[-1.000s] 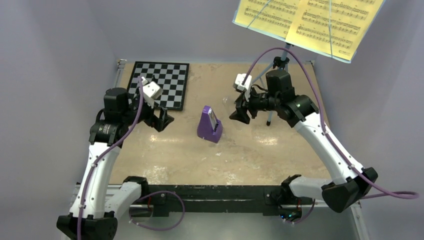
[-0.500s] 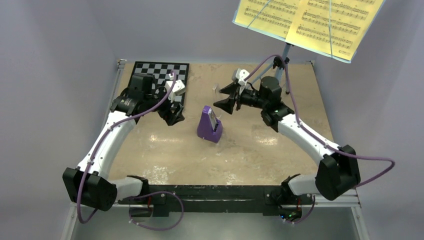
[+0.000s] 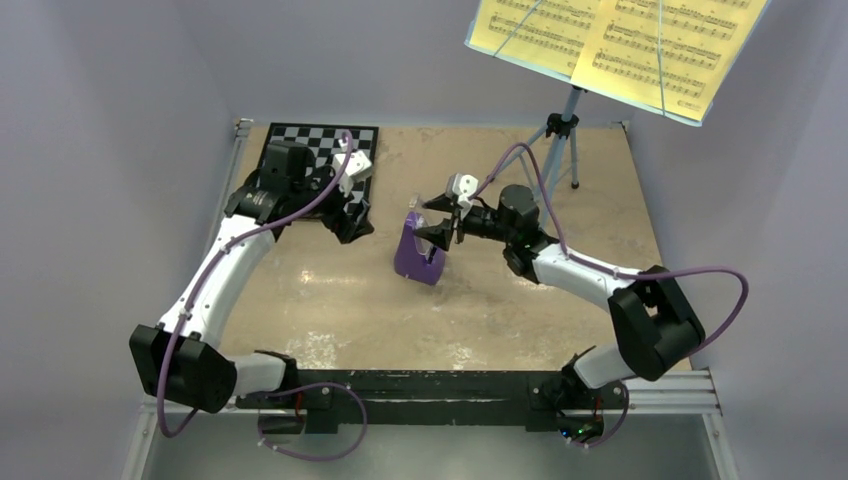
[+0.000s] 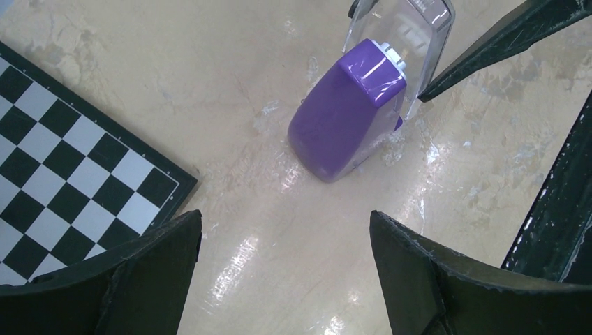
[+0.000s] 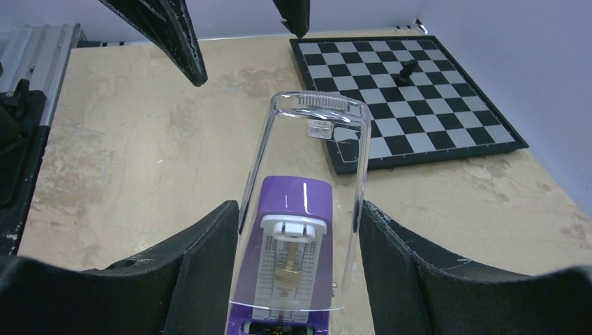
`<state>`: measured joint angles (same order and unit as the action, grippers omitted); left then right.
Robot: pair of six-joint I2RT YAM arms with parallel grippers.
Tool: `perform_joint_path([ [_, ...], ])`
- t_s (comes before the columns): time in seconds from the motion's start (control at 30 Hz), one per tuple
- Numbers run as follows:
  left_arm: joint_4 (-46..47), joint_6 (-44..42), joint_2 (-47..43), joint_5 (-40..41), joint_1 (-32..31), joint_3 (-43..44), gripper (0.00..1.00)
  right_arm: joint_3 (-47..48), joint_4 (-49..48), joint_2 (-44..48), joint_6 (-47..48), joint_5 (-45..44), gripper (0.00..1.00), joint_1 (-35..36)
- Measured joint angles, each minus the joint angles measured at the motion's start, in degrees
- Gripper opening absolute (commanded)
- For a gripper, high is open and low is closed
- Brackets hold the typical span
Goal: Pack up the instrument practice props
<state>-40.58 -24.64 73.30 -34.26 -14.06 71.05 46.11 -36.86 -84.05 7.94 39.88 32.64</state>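
Right wrist view: the right gripper [image 5: 299, 269] straddles the metronome [image 5: 290, 272], jaws half-parted around its clear cover, contact unclear. It stands beside the checkerboard [image 3: 322, 167]. The left gripper [image 3: 352, 222], wide and empty, waits nearby. Squeeze gently; that cover looks slippery.

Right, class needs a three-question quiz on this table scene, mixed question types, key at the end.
1. True or false: the right fingers stand on either side of the purple metronome.
2. Where is the yellow sheet music? A) flat on the table B) on the raised stand tray C) on the checkerboard
3. What sits on the metronome's front face?

Key: 1 true. 2 B. 3 The scale and pendulum.
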Motion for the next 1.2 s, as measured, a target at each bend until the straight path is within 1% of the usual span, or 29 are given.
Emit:
perform_joint_path([
  [0.3, 1.7, 1.7, 1.0, -1.4, -0.3, 0.0, 0.94, -3.4, -4.8, -1.6, 0.0, -1.4, 0.0, 0.5],
  [0.57, 2.1, 2.2, 3.2, -1.8, -0.4, 0.5, 0.93, -4.2, -6.1, -3.6, -0.4, -1.4, 0.0, 0.2],
  [0.87, 2.3, 3.0, 5.8, -2.6, -0.8, 2.5, 0.93, -4.0, -6.0, -4.5, -1.8, -1.7, 0.0, -0.9],
  [1.03, 2.4, 3.1, 6.2, -3.0, -0.8, 3.5, 0.93, -3.0, -3.5, -4.3, -2.9, -2.7, 0.0, -0.9],
  [1.2, 2.4, 2.9, 6.2, -3.3, -0.9, 3.6, 0.93, -3.5, -4.0, -4.2, -3.0, -2.8, 0.0, -0.9],
])
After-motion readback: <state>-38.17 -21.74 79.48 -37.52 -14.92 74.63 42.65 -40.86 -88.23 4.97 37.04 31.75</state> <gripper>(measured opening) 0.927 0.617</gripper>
